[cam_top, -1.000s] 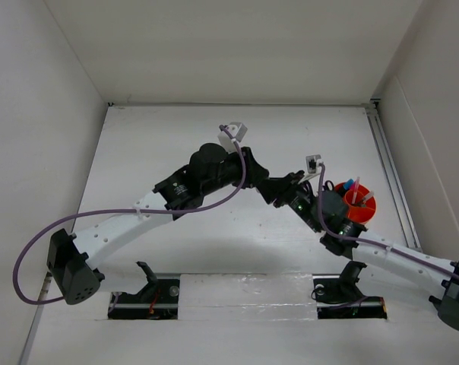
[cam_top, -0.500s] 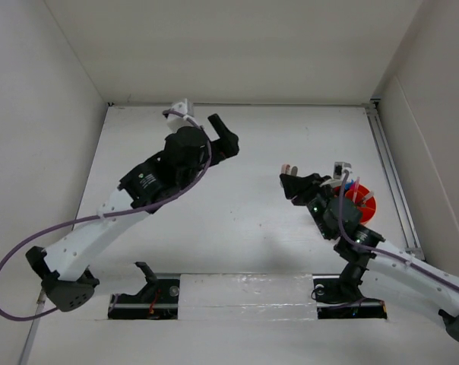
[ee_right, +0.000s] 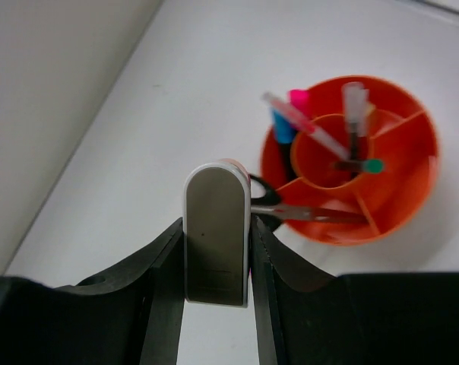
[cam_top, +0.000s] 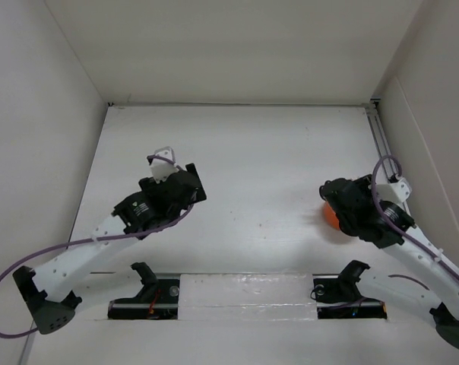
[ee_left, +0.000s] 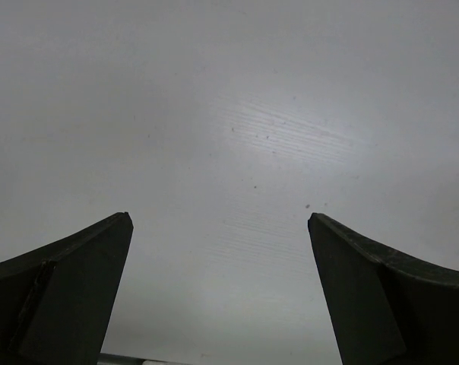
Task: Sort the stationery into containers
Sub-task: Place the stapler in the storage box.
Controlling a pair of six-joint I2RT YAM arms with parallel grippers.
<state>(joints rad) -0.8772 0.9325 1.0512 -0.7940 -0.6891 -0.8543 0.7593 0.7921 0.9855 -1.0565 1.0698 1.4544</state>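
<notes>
Starting on the left: the left gripper (ee_left: 219, 228) is hanging over bare table (ee_left: 290, 114) with its jaws spread wide and nothing in them, so that arm isn't contributing right now. Moving right, the right gripper (ee_right: 216, 222) has its jaws pinched on the pink-white eraser (ee_right: 217, 251), held upright just short of the orange tub (ee_right: 397, 198), which sits at the right side of the table, near the wall. Progress looks nearly finished to me: no loose stationery is visible on the table in any view, and the eraser looks like the last thing left to drop in. The count: one tub, one pair of scissors (ee_right: 321, 214) lying in an outer compartment with the black handle poking over the rim, and two markers, one with a pink cap (ee_right: 298, 99) and one with a blue cap (ee_right: 281, 128). There also look to be about three thin pens around the middle cup, plus the one eraser in the grip. I can't pick out a yellow eraser.
</notes>
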